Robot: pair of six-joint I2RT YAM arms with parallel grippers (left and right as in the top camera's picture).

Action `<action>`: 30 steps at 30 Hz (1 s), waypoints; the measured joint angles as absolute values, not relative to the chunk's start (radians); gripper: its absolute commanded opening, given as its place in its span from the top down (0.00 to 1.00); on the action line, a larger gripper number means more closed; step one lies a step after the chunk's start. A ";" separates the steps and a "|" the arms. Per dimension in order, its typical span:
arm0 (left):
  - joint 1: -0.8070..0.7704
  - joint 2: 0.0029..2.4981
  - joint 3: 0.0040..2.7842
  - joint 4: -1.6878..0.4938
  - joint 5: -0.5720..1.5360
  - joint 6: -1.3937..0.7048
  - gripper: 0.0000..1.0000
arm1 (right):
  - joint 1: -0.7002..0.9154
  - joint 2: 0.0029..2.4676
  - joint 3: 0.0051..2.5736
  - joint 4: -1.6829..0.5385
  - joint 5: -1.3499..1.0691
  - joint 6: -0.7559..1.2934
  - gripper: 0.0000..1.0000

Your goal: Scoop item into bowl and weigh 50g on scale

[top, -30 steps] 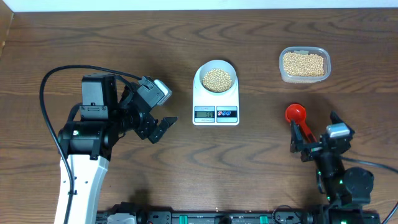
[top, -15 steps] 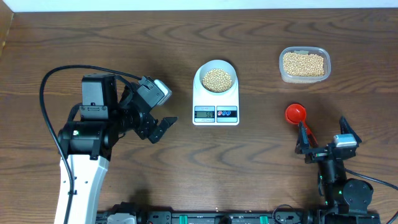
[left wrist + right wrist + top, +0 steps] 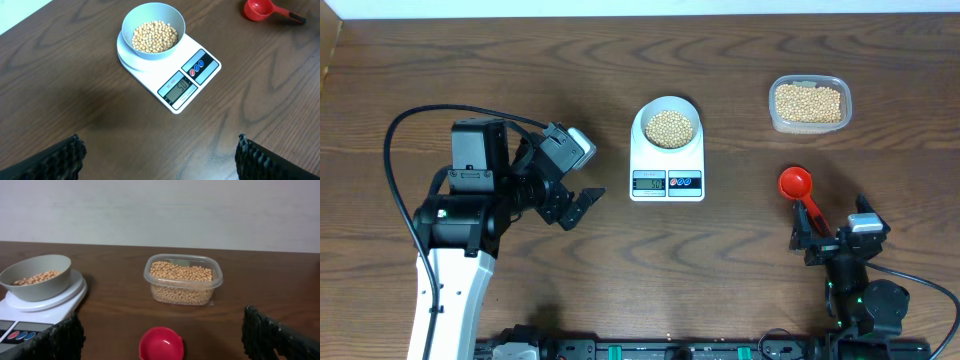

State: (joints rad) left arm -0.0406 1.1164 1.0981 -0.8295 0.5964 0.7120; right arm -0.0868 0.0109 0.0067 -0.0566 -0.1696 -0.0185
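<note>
The right claw [image 3: 832, 232] has slid back left since half a second ago; it is spread wide and empty, well above the table by the red plastic scoop's [image 3: 795, 183] handle. The left claw [image 3: 161, 159] is unmoved, spread, angled toward the flat white scale [image 3: 667, 183]. Round tan beans [image 3: 669, 128] sit in the smooth pale bowl [image 3: 667, 104] on it. A clear tub [image 3: 810, 129] stands far right on the wood-grain bench [image 3: 470, 60].

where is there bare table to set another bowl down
Widest bare wood: between the scale and the clear tub, and the far-left corner beyond the left arm. The strip in front of the scale is free too. Crowded: front right, around the red scoop.
</note>
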 measured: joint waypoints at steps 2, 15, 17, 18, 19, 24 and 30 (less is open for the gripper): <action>-0.041 1.116 1.098 -0.830 0.596 0.712 0.02 | -0.087 0.011 0.007 -0.058 -0.162 -0.024 0.01; -0.041 1.116 1.098 -0.830 0.596 0.712 0.02 | -0.087 0.011 0.007 -0.061 -0.136 -0.044 0.01; -0.041 1.116 1.098 -0.830 0.596 0.712 0.02 | -0.087 0.011 0.007 -0.062 -0.130 -0.038 0.01; -0.041 1.116 1.098 -0.830 0.596 0.712 0.02 | -0.087 0.011 0.007 -0.062 -0.128 -0.034 0.01; -0.041 1.116 1.098 -0.830 0.596 0.712 0.02 | -0.087 0.011 0.007 -0.062 -0.125 -0.031 0.01; -0.041 1.116 1.098 -0.830 0.596 0.712 0.02 | -0.087 0.011 0.007 -0.064 -0.108 -0.023 0.01; -0.041 1.116 1.098 -0.830 0.596 0.712 0.02 | -0.087 0.011 0.007 -0.064 -0.096 -0.018 0.01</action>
